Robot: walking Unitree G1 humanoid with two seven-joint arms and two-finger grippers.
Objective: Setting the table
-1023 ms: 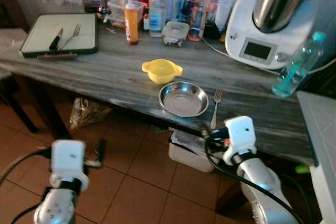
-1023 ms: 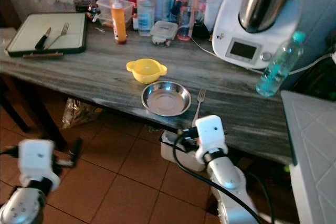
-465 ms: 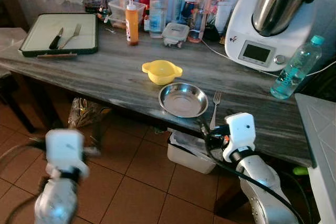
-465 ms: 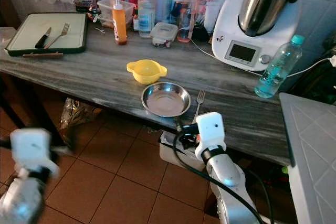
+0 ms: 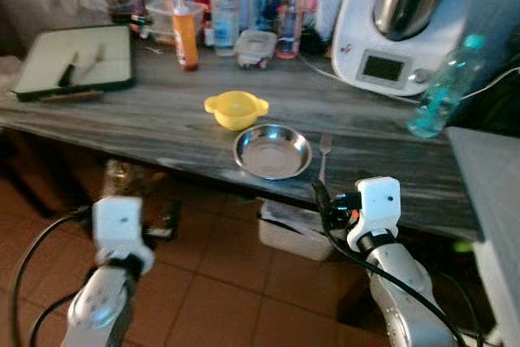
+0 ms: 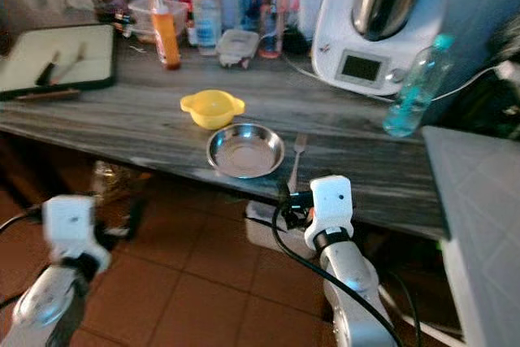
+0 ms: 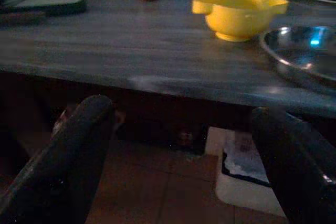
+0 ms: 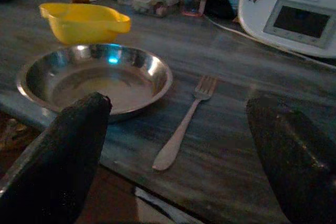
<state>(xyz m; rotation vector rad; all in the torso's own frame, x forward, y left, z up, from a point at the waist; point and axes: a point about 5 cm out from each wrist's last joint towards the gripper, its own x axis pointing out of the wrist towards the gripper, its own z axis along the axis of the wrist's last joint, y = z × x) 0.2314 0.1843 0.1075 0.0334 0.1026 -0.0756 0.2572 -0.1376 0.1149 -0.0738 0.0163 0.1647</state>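
Terracotta floor tiles (image 5: 219, 298) nearest, then the grey wood-grain worktop (image 5: 162, 123) running across.

Right hand (image 8: 178, 145) sits just off the worktop's near edge, fingers spread wide, nothing held. It looks straight along the plain steel fork (image 8: 185, 123), which lies flat with tines pointing away. Left hand (image 7: 178, 150) is lower, just above worktop level at 8 o'clock of the bowls, also wide open and empty.

Shallow round steel bowl (image 5: 272, 152) sits by the near edge; fork (image 5: 323, 154) just beside it at 3 o'clock, apart. Small yellow plastic bowl with two lug handles (image 5: 236, 110) just beyond it at 11 o'clock.

Far side: green-rimmed tray with knife and fork (image 5: 73, 58) at 10 o'clock, bottles and tubs (image 5: 223, 6) at 12, white kitchen machine with steel jug (image 5: 398, 26) at 1, clear water bottle (image 5: 443, 87) at 2.

Change since a second ago: whole view shifted and blurred, so the camera moved; the left arm has swung. Bowl, fork, yellow bowl unchanged. Right hand stays aimed at the fork. Read: repositioning, setting only partly laid.
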